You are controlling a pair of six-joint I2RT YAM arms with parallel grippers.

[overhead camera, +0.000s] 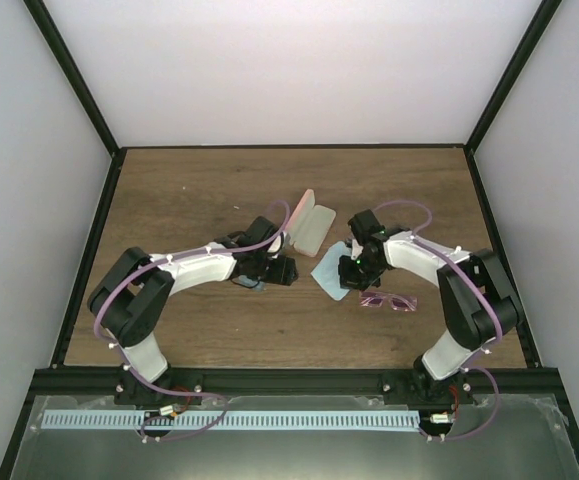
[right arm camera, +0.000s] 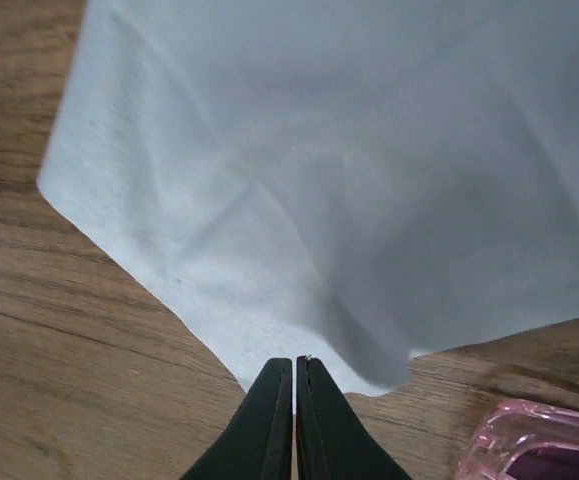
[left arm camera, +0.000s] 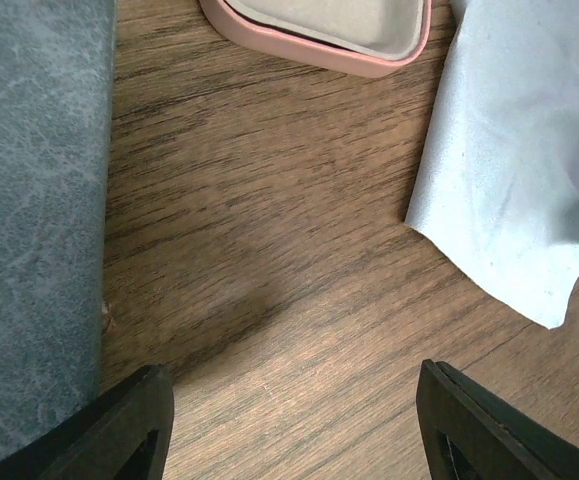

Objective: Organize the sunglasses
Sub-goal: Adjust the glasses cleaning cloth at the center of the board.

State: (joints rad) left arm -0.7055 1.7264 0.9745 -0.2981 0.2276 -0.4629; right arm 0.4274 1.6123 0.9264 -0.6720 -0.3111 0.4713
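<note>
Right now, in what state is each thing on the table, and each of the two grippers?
pink case: open.
blue-grey case: on the table, open or closed unclear.
cloth: on the table, creased.
pinkish-purple sunglasses: on the table, outside any case.
left gripper: open, holding nothing.
right gripper: shut at the cloth's edge, grip unclear.

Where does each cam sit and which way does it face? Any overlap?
Top external: above and behind the bases, looking down on the table; left arm and right arm whole.
Left wrist: low over the table, blue-grey case left, pink case ahead, cloth right; left fingers apart at the bottom.
Right wrist: down on the cloth, pink sunglasses lower right; right fingers shut at its edge.
Shared: both wrist views show the cloth.
</note>
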